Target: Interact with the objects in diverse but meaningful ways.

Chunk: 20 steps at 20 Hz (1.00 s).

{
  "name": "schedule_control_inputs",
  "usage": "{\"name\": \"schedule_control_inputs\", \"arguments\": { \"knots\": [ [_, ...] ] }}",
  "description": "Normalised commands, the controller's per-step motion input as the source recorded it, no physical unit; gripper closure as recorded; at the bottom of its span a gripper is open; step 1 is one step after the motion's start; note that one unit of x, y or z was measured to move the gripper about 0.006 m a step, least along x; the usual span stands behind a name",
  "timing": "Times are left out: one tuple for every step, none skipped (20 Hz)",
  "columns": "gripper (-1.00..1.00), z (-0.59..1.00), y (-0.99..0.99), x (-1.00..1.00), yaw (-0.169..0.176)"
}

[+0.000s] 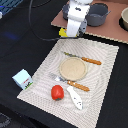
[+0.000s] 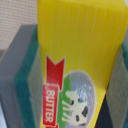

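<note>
My gripper [image 1: 65,33] is shut on the yellow box [image 1: 62,33], at the back edge of the striped placemat [image 1: 102,75]. In the wrist view the yellow box [image 2: 75,55] fills the frame, with a red "BUTTER" label and a cow picture, and sits pinched between the green-padded fingers [image 2: 26,75]. A shiny red pepper [image 1: 57,92] lies near the mat's front edge. Beside it lies a white elongated piece [image 1: 75,97]. A white carton [image 1: 22,79] with green-red print stands off the mat at the exterior view's left.
A tan round plate [image 1: 73,68] sits mid-mat, with wooden-handled cutlery [image 1: 85,60] behind it and more [image 1: 72,83] in front. A grey pot [image 1: 97,14] and a bowl [image 1: 124,19] stand on the brown board at the back.
</note>
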Motion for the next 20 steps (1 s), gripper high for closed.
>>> {"name": "schedule_control_inputs", "arguments": {
  "knots": [
    [1.0,0.0,-0.75,-0.44,-0.012],
    [1.0,0.0,-0.77,-0.36,-0.025],
    [1.0,0.0,-0.77,-0.3,-0.041],
    [1.0,0.0,-0.76,-0.24,-0.052],
    [1.0,0.0,-0.76,-0.21,-0.058],
    [1.0,0.0,-0.73,-0.21,-0.062],
    [1.0,0.0,-0.71,-0.26,-0.063],
    [1.0,-0.14,-0.66,-0.41,-0.055],
    [1.0,-0.24,-0.61,-0.52,-0.046],
    [1.0,-0.25,-0.62,-0.54,-0.046],
    [1.0,-0.24,-0.62,-0.55,-0.049],
    [1.0,-0.23,-0.62,-0.55,-0.05],
    [1.0,-0.23,-0.62,-0.55,-0.054],
    [1.0,-0.23,-0.61,-0.55,-0.058],
    [1.0,-0.24,-0.61,-0.54,-0.057],
    [1.0,-0.27,-0.61,-0.56,-0.05],
    [1.0,-0.31,-0.61,-0.57,-0.044],
    [1.0,-0.34,-0.59,-0.59,-0.047],
    [1.0,-0.37,-0.57,-0.61,-0.044],
    [1.0,-0.39,-0.56,-0.63,-0.041]
  ]
}}
